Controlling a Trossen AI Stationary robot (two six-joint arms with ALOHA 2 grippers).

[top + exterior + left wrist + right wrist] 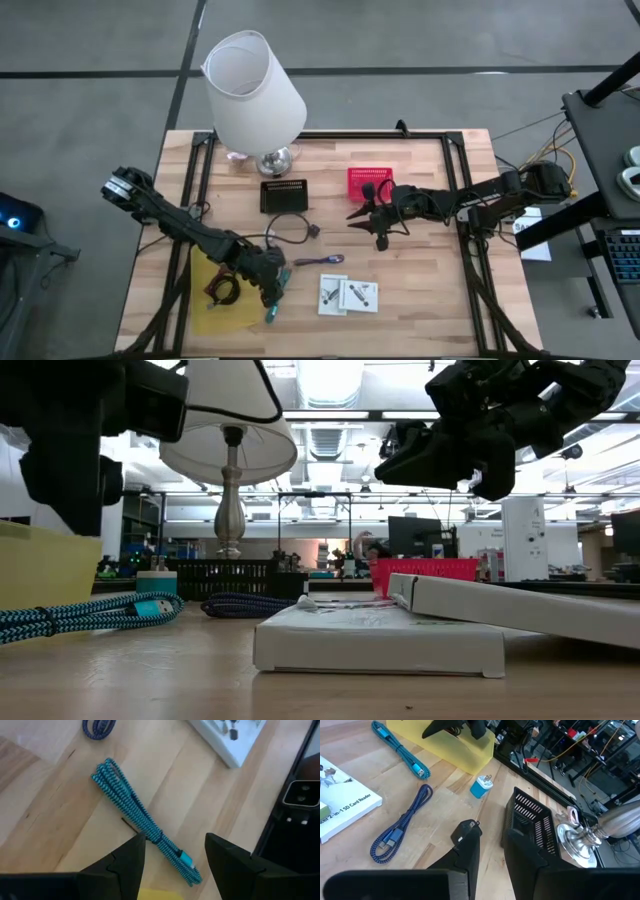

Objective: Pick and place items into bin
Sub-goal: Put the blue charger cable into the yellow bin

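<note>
From overhead I can't make out what's sitting in the yellow bin (226, 312), just a dark reddish tangle, way too small. My left arm covers part of the teal cable (272, 305) there. At table height the lamp (228, 435) loses its shade top off the frame, and the white packets (380, 640) block whatever's behind them. The packet (340, 807) in my right wrist cam is chopped at the edge.

Beside the one white-shaded lamp (253, 90): two braided cables, teal (145, 824) and purple (400, 828), two white card packets (348, 294), two slotted baskets, black (284, 194) and red (368, 183), one yellow bin (225, 297), one blue plug (481, 786).
</note>
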